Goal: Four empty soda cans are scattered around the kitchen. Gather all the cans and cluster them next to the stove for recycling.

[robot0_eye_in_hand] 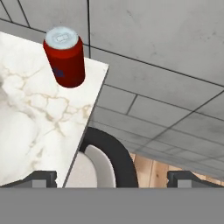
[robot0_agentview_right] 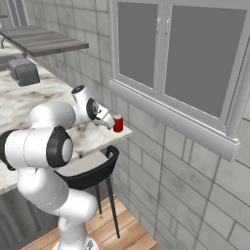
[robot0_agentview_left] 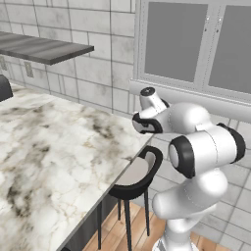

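Tool approaching a red soda can at the desk corner; pick-up not yet made.

From the right: the white-grey marble desk (robot0_agentview_right: 19, 100) runs toward the tiled wall, with a grey toaster-like appliance (robot0_agentview_right: 23, 72) far back under a dark wall shelf (robot0_agentview_right: 44, 41). The red, silver-topped soda can (robot0_eye_in_hand: 64, 57) stands upright at the very corner of the desk, just beside the wall below the window (robot0_agentview_right: 180, 53). The two-finger tool (robot0_eye_in_hand: 111, 178) hangs short of it, fingers spread wide and holding nothing; the can sits off to one side of its line, not between the fingertips. Below the desk edge stands a black stool with a pale seat (robot0_agentview_right: 90, 171). Judgement: this is the reach stage of gathering one can. The next move calls for centring the tool on the can, advancing, then closing without nudging it off the corner.
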Available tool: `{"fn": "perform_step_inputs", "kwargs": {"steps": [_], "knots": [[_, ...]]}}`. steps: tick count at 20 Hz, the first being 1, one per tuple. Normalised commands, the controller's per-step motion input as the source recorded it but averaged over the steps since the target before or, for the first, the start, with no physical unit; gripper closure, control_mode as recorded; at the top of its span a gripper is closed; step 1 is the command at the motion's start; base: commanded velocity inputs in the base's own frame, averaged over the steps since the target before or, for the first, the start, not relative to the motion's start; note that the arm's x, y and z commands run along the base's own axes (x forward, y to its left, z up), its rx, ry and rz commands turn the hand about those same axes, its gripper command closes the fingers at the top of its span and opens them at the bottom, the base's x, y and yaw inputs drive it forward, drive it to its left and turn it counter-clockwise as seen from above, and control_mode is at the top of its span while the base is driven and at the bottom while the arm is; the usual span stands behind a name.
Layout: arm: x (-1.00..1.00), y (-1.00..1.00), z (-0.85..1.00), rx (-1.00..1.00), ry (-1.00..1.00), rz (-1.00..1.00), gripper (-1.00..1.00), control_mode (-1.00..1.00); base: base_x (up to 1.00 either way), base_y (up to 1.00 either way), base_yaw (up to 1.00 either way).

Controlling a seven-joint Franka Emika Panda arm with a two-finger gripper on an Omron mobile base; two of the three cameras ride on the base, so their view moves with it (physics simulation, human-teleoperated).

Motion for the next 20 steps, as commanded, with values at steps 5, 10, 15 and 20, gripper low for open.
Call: {"fn": "perform_step_inputs", "kwargs": {"steps": [5, 10, 15, 20], "knots": [[0.22, 0.00, -0.05, 0.00, 0.00, 0.00, -1.00, -1.00, 0.00, 0.00, 0.00], [0.22, 0.00, -0.06, 0.00, 0.00, 0.00, -1.00, -1.00, 0.00, 0.00, 0.00], [0.19, 0.00, -0.07, 0.00, 0.00, 0.00, -1.00, -1.00, 0.00, 0.00, 0.00], [0.18, 0.00, -0.10, 0.00, -0.01, 0.00, -1.00, -1.00, 0.00, 0.00, 0.00]]}}
